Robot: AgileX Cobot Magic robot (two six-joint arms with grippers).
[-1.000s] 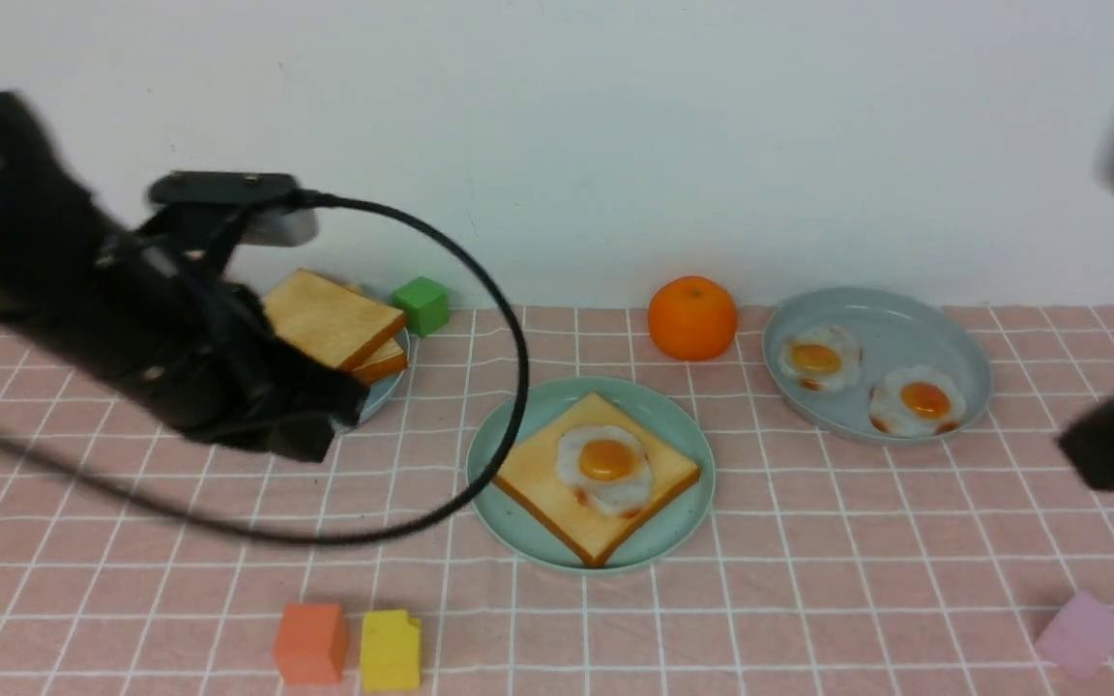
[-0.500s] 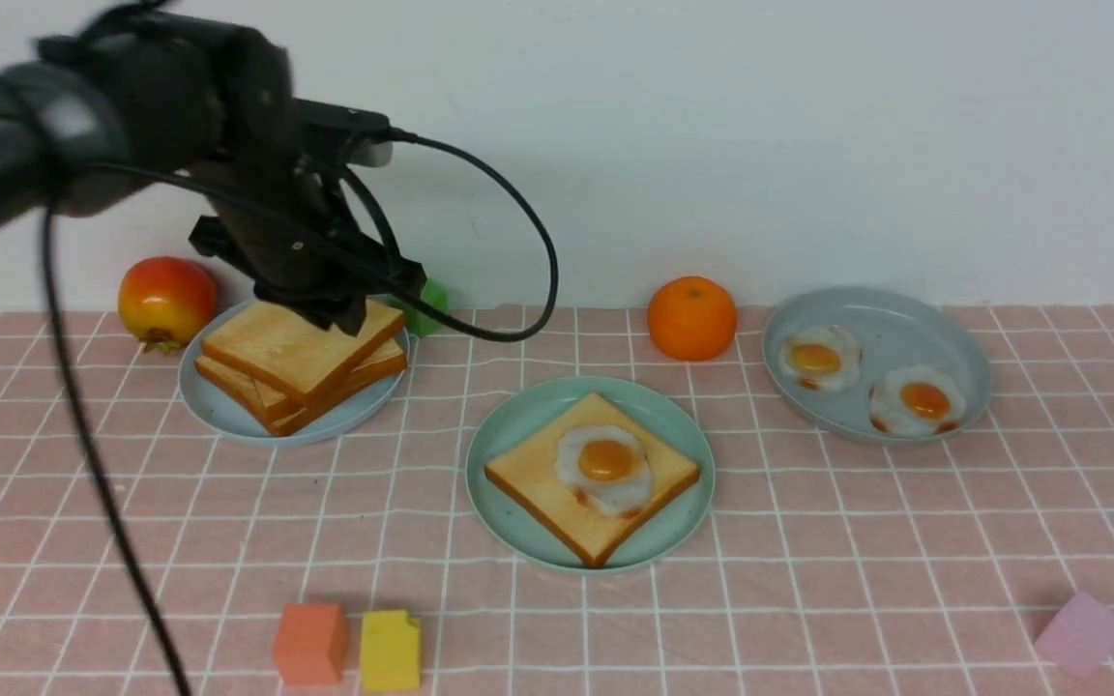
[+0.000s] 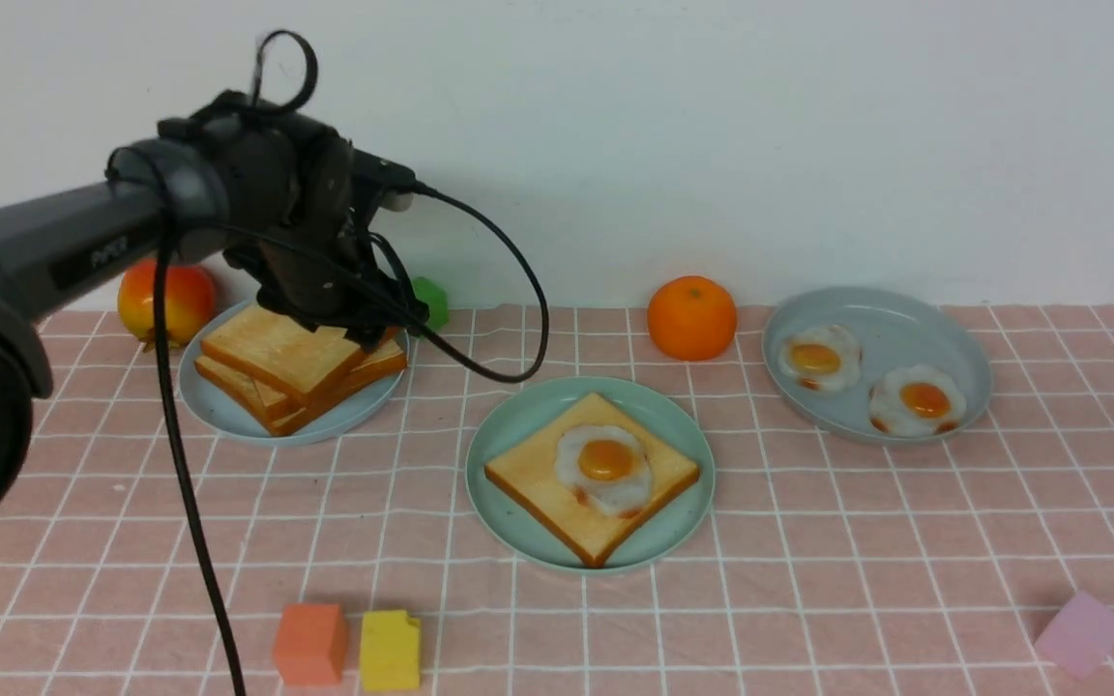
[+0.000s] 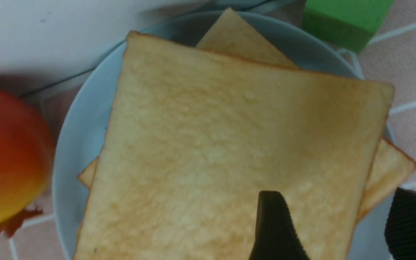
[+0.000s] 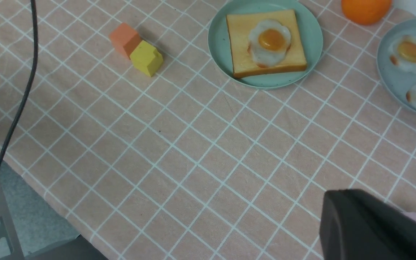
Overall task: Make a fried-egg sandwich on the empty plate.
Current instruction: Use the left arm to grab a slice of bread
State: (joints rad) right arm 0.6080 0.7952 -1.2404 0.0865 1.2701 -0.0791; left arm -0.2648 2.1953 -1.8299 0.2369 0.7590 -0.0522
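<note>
the green plate (image 3: 509, 430) sits mid-worktop and holds the sandwich (image 3: 557, 483), which so far is one toast slice with a fried egg (image 3: 605, 466) lying on top, yolk up. to its left, farther back, a pale blue plate (image 3: 219, 411) carries a stack of plain toast (image 3: 277, 353), the slices fanned so their corners do not line up. to the right, a grey dish (image 3: 891, 314) holds two more eggs (image 3: 818, 358) side by side, apart from each other. an orange (image 3: 691, 317) stands between the green plate and the grey dish, near the wall.

the left fingers (image 4: 274, 227) are spread: the left wrist view shows one above the top slice and the other past the stack's edge, over the blue plate's rim. the front view hides this behind the arm. the left wrist view also shows a red-yellow fruit (image 4: 7, 155) just beside the blue plate, and a green block (image 4: 345, 16) close to its rim.

the right fingers (image 5: 370, 224) show only in the right wrist view, as a dark bulk. they are pressed together and hold nothing. that view also shows the worktop's near edge, and an orange block (image 5: 124, 39) touching a yellow block (image 5: 146, 57). only the front view shows a pink block (image 3: 1082, 633) clearly.
</note>
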